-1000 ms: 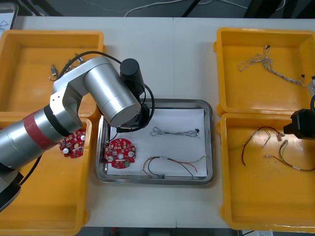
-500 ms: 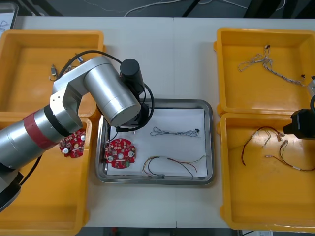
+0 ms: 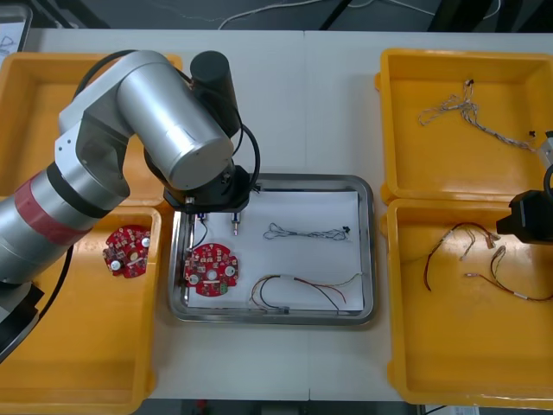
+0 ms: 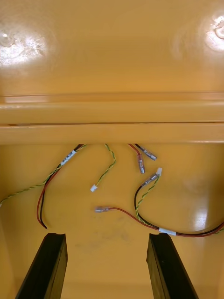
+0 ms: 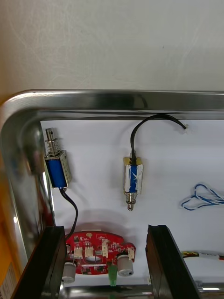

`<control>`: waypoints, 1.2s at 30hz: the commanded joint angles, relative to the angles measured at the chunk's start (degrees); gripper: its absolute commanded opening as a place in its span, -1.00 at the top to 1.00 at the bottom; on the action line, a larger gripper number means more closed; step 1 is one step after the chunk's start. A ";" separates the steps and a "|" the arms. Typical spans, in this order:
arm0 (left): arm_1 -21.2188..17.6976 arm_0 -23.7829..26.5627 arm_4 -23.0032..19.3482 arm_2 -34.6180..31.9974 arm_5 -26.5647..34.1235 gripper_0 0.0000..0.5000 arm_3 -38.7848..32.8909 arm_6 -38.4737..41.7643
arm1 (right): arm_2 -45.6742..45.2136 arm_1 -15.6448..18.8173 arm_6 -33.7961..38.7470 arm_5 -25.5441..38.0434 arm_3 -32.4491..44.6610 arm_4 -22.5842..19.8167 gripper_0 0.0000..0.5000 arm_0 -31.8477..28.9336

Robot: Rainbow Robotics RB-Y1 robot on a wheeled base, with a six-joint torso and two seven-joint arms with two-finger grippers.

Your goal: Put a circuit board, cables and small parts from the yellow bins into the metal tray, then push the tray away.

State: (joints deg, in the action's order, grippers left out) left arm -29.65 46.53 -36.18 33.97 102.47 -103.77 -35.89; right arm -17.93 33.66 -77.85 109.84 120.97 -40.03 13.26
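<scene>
Both released; left claw hangs over metal tray, right claw over yellow bin.

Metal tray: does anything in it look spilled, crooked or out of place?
Nothing is spilled. One small metal part sits hard against the metal tray's side wall, while the other part lies flat on the white lining. The left arm's jaws stand open above them; the right arm's jaws hang open over a yellow bin.

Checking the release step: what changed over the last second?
The left arm drew back toward the far left bin, leaving the open left claw above a corner of the metal tray and uncovering a small metal part there. The circuit board, both tray cables and the right claw, parked over the near right bin, stayed put.
</scene>
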 commanded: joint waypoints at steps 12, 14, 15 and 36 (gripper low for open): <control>-9.19 1.90 -10.84 -15.68 7.53 -1.00 -8.47 -4.89 | 12.04 1.76 -0.20 0.16 4.63 -2.95 -1.00 3.88; -11.04 0.49 -11.72 -17.62 7.53 -1.00 -9.79 -5.51 | 14.15 1.76 -0.82 0.16 5.24 -3.48 -1.00 4.84; -11.57 -0.12 -11.81 -18.50 7.53 -1.00 -10.32 -6.12 | 15.21 1.76 -1.08 0.16 5.51 -3.65 -1.00 5.28; -15.52 -18.76 -5.48 -42.40 7.53 -0.98 -12.51 -34.78 | 46.76 2.99 -3.89 0.16 6.47 -5.59 -1.00 23.74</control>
State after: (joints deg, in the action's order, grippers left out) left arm -42.89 30.61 -43.60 -5.66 109.62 -113.81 -64.52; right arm 24.37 35.19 -78.84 109.84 125.40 -45.16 32.75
